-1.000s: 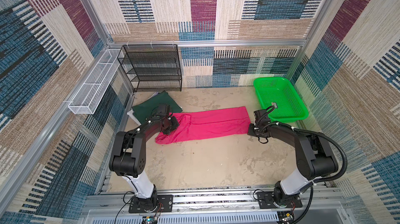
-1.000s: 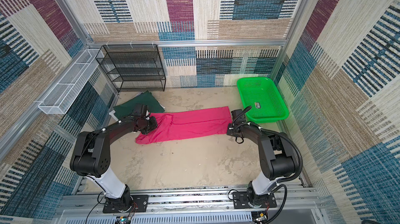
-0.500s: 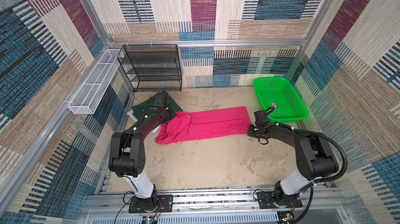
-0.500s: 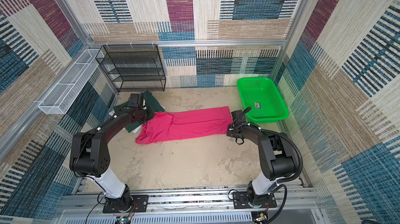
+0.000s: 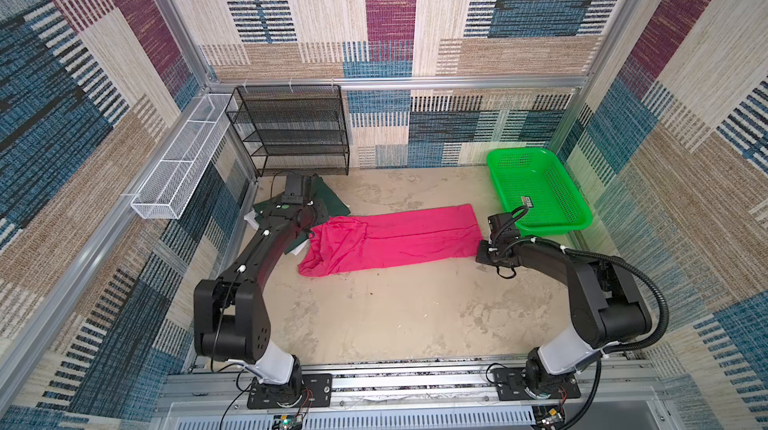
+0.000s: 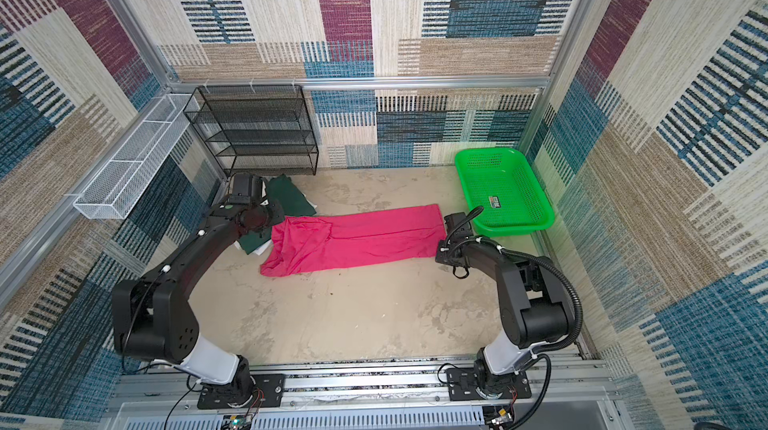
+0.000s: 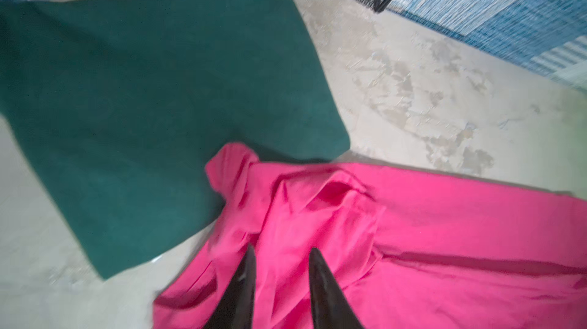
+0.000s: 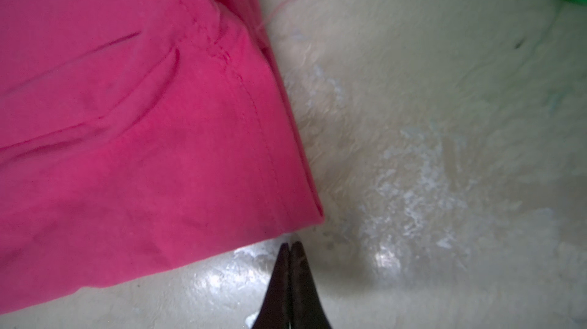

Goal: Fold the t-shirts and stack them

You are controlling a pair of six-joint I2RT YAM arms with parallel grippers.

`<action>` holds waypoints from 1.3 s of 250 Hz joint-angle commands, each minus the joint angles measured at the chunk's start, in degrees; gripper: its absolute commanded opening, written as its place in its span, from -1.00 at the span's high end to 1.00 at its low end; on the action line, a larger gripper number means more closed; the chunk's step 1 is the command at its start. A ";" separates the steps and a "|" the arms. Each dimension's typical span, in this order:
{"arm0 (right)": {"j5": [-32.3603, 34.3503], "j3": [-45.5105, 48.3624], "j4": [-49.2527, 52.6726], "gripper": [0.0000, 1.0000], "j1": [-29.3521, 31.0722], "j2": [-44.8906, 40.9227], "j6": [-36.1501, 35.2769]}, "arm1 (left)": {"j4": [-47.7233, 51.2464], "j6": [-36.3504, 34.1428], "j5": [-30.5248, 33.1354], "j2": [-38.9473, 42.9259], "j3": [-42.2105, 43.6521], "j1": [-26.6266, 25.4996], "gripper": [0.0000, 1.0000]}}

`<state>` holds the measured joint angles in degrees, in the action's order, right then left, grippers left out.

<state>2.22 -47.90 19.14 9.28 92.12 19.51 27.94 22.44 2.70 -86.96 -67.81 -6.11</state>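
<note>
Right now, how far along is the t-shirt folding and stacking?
Done: dark green t-shirt lies folded at the back left. In hand: pink t-shirt is a long strip, one end bunched; left gripper open over that end, right gripper shut beside the opposite corner, holding nothing. Left: folding it shorter and stacking it.

Pink t-shirt — flat folded strip, rumpled end against green t-shirt
</note>
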 commanded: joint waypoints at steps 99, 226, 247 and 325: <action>0.38 -2.68 -0.59 0.72 0.04 -0.31 0.36 | 7.86 -6.81 -7.90 3.06 12.42 -0.04 0.24; -0.35 -4.75 -1.95 0.73 -0.49 2.71 -0.26 | 7.92 -2.47 1.21 2.78 14.44 -0.13 1.00; -1.02 -4.79 -2.06 0.73 -0.58 3.12 -0.34 | 7.44 -0.96 2.99 4.28 15.78 -0.04 1.00; 1.77 -4.13 -1.72 0.47 -0.58 3.93 -0.41 | 8.03 3.08 6.83 3.38 17.01 0.18 1.00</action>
<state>2.20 -52.29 18.68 8.67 95.72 19.44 35.31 23.49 6.11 -83.18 -51.37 -6.09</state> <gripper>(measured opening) 0.250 0.069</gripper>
